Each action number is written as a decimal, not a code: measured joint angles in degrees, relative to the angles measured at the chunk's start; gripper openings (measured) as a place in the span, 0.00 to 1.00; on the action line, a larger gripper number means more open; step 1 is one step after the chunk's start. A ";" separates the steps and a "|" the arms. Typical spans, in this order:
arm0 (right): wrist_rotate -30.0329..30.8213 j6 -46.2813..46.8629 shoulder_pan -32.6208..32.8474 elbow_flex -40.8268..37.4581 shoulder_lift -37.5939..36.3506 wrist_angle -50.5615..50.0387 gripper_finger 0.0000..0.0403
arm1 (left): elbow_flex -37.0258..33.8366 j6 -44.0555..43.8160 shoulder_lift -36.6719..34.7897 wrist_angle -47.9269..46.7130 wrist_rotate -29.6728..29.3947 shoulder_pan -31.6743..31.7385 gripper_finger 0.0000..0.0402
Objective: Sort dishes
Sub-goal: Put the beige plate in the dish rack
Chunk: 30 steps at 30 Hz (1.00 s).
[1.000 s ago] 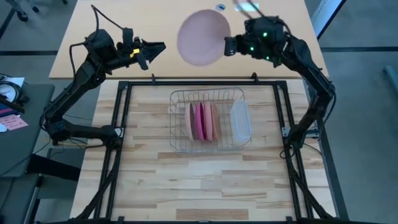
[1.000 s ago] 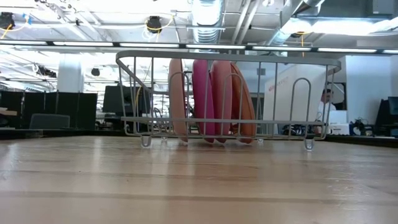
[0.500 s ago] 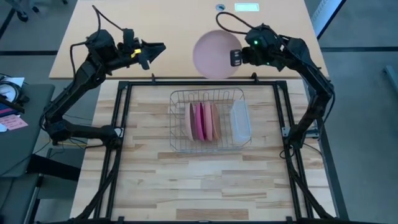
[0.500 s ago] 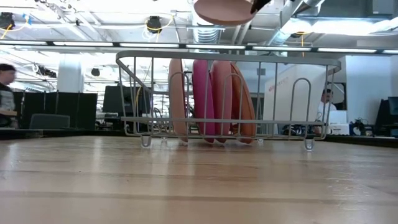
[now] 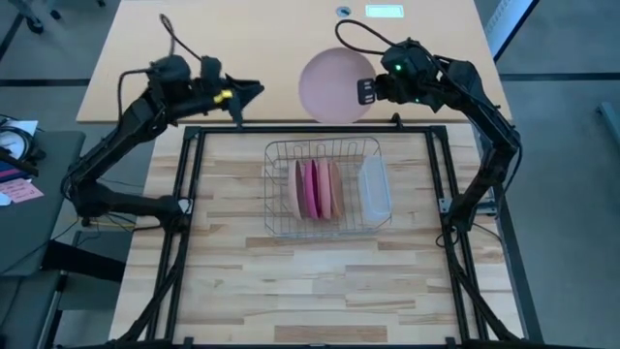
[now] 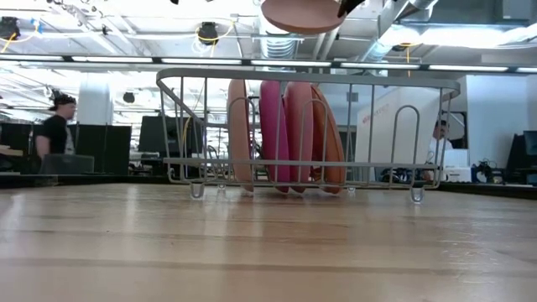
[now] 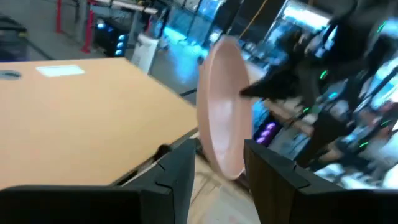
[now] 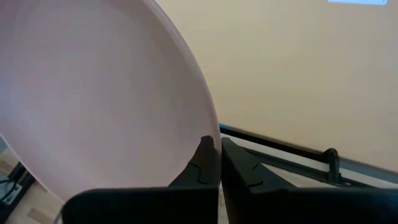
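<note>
Right pincer (image 5: 365, 90) clamps pale pink plate (image 5: 334, 84) above rack (image 5: 323, 187) — left pincer (image 5: 254, 89) released, empty.

Pale pink plate (image 5: 335, 85), pinched at its rim by right gripper (image 5: 365, 90), has shifted right and nearer the wire rack (image 5: 325, 187). Left gripper (image 5: 250, 92) swung slightly toward it. A person (image 6: 52, 134), seemingly walking, now in background.

The high view looks straight down on the whole tabletop (image 5: 242, 281). The low view faces level across it into the room. Each wrist view looks forward, close up. All four share the pale pink plate (image 5: 334, 85).
</note>
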 joint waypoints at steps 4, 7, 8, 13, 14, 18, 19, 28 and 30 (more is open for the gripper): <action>-0.04 -0.71 0.20 0.01 0.17 0.17 0.01 | 0.00 1.31 1.42 -1.21 -9.68 -3.78 0.33; -0.06 -1.51 0.48 0.01 0.17 0.65 0.01 | 0.97 3.65 3.03 0.49 -10.53 -5.33 0.35; -0.08 -1.52 0.47 0.03 0.17 0.76 0.01 | 1.36 4.14 3.68 1.25 -10.51 -5.73 0.37; -0.21 -3.96 0.61 0.04 0.17 1.74 0.01 | 2.75 5.45 7.75 1.32 -10.19 -6.11 0.52; -0.20 -4.10 0.76 0.04 0.17 1.75 0.01 | 3.08 5.73 8.41 1.28 -10.22 -6.07 0.56; -0.22 -5.55 1.13 0.04 0.17 1.71 0.01 | 5.11 6.10 10.80 1.81 -10.44 -6.52 0.67; -0.22 -5.88 1.39 0.04 0.17 1.67 0.01 | 5.44 6.08 11.26 1.79 -10.40 -6.74 0.69; -0.14 -8.66 2.81 0.04 0.17 1.73 0.01 | 6.97 5.33 14.83 1.62 -9.49 -9.15 0.67; -0.15 -9.18 2.83 0.04 0.17 1.69 0.01 | 6.95 4.73 15.71 1.80 -10.87 -9.71 0.65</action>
